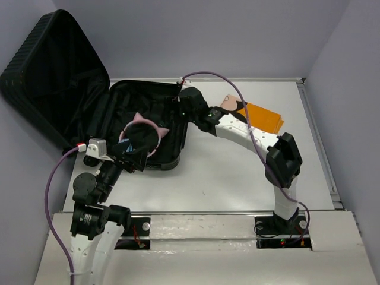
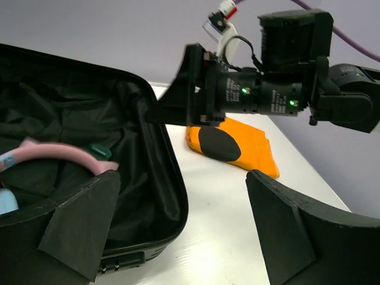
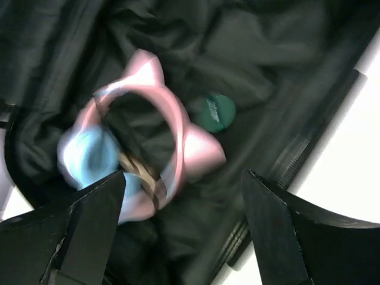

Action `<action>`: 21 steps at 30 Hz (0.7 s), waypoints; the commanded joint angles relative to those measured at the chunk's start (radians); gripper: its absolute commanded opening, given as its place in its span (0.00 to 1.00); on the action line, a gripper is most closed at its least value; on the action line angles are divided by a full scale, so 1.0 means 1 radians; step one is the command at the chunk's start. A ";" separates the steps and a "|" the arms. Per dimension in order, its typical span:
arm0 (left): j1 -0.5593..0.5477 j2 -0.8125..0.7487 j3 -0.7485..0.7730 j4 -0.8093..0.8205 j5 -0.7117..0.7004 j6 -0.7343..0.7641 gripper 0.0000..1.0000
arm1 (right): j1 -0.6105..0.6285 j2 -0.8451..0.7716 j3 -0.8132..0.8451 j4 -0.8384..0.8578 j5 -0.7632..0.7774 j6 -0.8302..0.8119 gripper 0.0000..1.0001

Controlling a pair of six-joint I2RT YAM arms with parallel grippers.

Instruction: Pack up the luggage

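The luggage [image 1: 178, 149] lies open on the table's left side, its ribbed lid [image 1: 50, 71] leaning back at the far left. In its black-lined base lie a pink cat-ear headband [image 1: 144, 124], a light blue item [image 3: 92, 151] and a small green round thing [image 3: 214, 111]. My left gripper [image 1: 135, 155] is open and empty at the case's near rim [image 2: 178, 196]. My right gripper [image 1: 183, 105] is open and empty, hovering over the case's far right part, above the headband [image 3: 178, 124]. The headband also shows in the left wrist view [image 2: 59, 154].
An orange folded cloth [image 1: 264, 117] with a black patch lies on the white table right of the case, also in the left wrist view [image 2: 255, 145]. The right arm's wrist [image 2: 261, 95] hangs above it. Grey walls close in the back and sides.
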 commanded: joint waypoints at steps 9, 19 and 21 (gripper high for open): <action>-0.016 0.029 0.016 0.031 0.015 -0.001 0.99 | -0.372 -0.238 -0.410 -0.074 0.052 -0.171 0.48; -0.017 0.133 0.027 0.040 0.070 -0.001 0.88 | -0.425 0.100 -0.206 -0.215 0.089 -0.299 0.52; -0.016 0.163 0.035 0.041 0.108 -0.004 0.87 | -0.425 0.123 -0.230 -0.219 0.073 -0.284 0.40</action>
